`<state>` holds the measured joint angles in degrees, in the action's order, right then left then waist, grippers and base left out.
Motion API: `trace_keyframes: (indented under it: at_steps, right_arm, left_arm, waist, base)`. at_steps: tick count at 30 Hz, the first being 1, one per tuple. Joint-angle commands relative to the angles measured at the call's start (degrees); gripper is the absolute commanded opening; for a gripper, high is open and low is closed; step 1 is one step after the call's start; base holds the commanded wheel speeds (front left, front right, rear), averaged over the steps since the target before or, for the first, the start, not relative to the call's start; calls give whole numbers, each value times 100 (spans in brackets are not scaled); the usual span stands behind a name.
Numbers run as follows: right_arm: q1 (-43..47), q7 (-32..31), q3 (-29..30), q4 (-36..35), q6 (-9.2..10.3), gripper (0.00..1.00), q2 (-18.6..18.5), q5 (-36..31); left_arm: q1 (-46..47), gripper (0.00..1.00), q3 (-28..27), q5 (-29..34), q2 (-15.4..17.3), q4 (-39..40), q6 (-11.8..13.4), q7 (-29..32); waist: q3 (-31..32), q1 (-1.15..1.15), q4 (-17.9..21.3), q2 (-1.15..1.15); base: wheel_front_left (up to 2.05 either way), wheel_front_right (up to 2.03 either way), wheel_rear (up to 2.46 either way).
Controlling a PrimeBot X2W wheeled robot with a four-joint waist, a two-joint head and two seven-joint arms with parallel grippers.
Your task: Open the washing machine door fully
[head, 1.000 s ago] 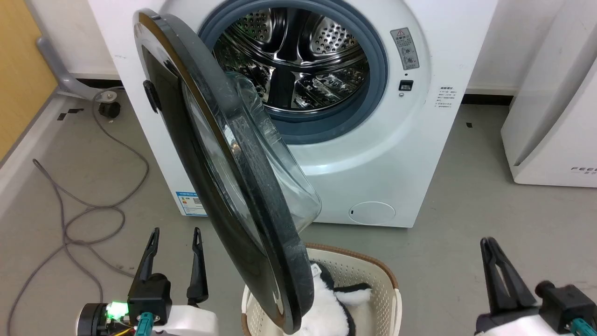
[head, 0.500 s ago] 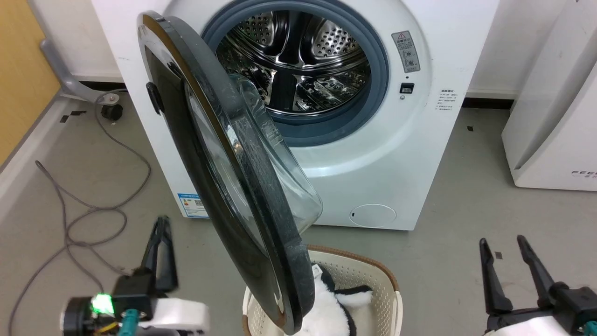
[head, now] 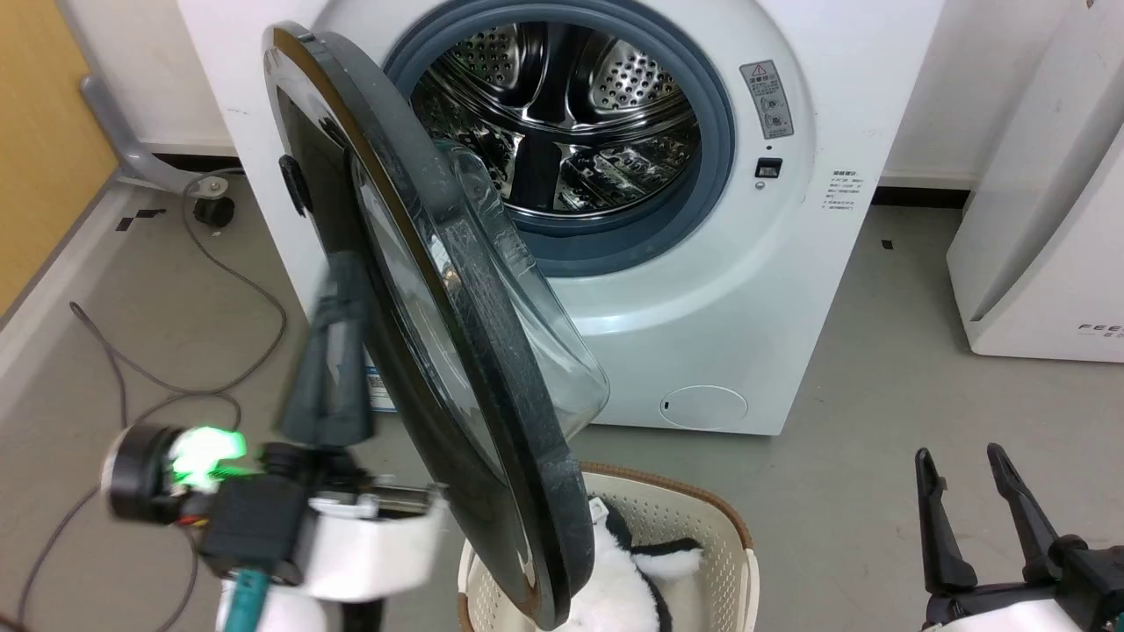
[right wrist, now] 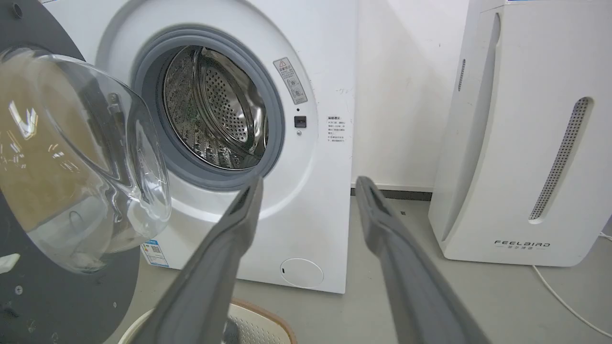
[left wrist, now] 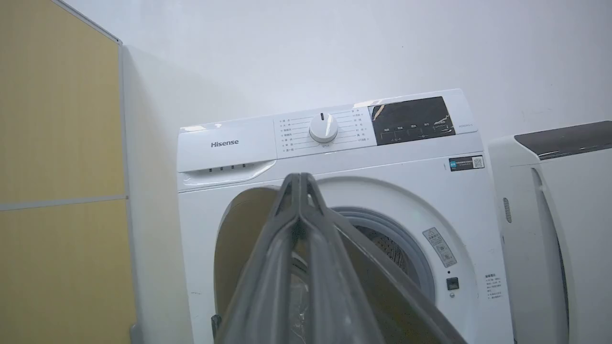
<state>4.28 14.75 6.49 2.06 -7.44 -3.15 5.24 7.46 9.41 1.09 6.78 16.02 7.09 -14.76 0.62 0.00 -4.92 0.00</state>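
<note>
Since the washing machine door (head: 518, 456) stands about half open, edge-on to the head view, with its hinge at the machine's left and its free edge low over the laundry basket (head: 694, 527), it must, I judge, swing further toward the robot's left. The left tool (head: 341, 272), fingers pressed together and empty, stands just beside the door's glossy outer face, the nearer arm; blur hides any contact. The right tool (head: 961, 456), spread and empty, sits well apart on the glass-bowl side.

Left pincer (head: 344, 274) held high, fingers pressed together; right pincer (head: 959, 455) low, fingers spread
</note>
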Motion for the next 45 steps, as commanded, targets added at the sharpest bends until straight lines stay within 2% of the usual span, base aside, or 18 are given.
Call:
trace_keyframes:
  at_steps: [1,11,21,35,45]
  right_arm:
    - [65,25,-10,-12,-5,100,26,38]
    - [77,25,10,-6,-5,100,27,31]
    - [76,25,31,-11,-5,100,27,-7]
    - [13,25,42,-4,-5,100,27,-49]
    - [-25,25,52,46,-5,100,27,-60]
  left_arm:
    - [117,0,173,73,26,125,-69,-24]
    - [264,0,1327,103,23,469,-516,-24]
    - [131,0,2285,112,21,162,-770,-24]
    - [-216,0,2802,-56,81,-792,-769,-24]
    - [-295,0,2538,-237,82,-1544,-523,-24]
  waist:
    - [2,0,15,0]
    - [18,0,56,0]
    - [4,0,20,0]
    - [-76,0,-39,0]
    - [-125,0,-78,0]
  base:
    - [0,0,0]
    - [0,0,0]
    - [0,0,0]
    - [0,0,0]
    - [0,0,0]
